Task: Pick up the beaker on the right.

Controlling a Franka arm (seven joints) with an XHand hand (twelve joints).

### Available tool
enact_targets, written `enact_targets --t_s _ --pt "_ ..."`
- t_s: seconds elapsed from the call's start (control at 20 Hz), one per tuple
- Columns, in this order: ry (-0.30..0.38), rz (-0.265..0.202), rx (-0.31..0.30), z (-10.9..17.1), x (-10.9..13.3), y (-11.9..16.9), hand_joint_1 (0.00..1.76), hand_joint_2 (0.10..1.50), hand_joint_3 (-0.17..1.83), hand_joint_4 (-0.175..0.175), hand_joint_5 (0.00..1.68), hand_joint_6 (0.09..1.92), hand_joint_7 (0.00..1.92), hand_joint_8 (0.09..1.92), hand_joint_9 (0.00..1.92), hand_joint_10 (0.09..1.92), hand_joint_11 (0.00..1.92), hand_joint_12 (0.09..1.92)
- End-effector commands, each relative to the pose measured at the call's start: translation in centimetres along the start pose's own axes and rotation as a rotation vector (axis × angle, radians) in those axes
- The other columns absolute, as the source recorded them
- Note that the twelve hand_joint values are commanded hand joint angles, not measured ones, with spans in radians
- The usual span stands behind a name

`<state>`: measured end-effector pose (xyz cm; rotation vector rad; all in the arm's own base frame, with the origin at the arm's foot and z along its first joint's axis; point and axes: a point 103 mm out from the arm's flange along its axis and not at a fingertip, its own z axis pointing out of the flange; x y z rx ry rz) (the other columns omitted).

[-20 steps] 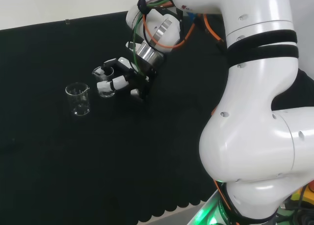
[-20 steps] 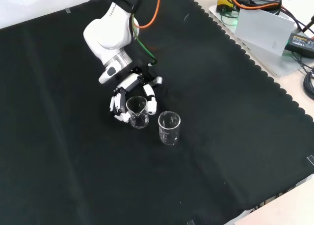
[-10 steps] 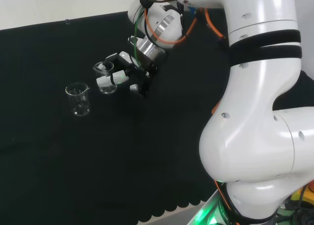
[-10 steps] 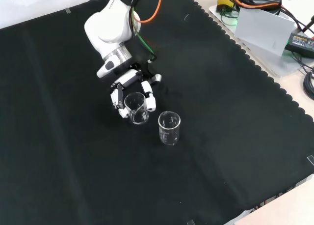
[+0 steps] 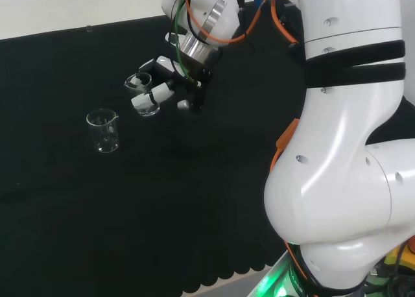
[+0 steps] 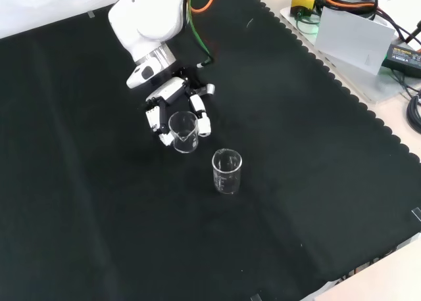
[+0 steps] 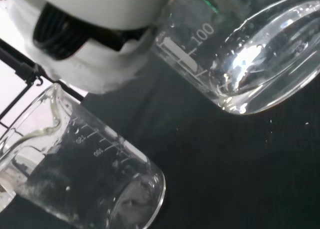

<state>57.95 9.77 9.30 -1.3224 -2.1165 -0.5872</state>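
Since a second ago your black and white hand (image 6: 176, 110) has risen and taken the small clear glass beaker (image 6: 183, 131) with it; its fingers are curled round the smooth cylindrical wall. You are in the lift itself, the beaker apparently clear of the matte black cloth (image 6: 99, 202). Next, keep raising it upright, well apart from the second clear graduated beaker (image 6: 227, 171) standing nearby.
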Motion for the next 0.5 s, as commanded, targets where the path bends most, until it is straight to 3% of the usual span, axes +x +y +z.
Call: enact_targets --t_s 0.05,0.5 --pt "-0.075 0.000 0.035 -1.6 1.4 -1.6 1.31 0.68 0.62 -0.175 1.23 0.69 1.31 0.65 1.52 0.63 1.20 0.77" --pt "-0.136 -0.010 0.061 -2.9 3.7 -3.1 1.31 0.66 0.65 -0.175 1.23 0.71 1.30 0.66 1.52 0.65 1.21 0.77"
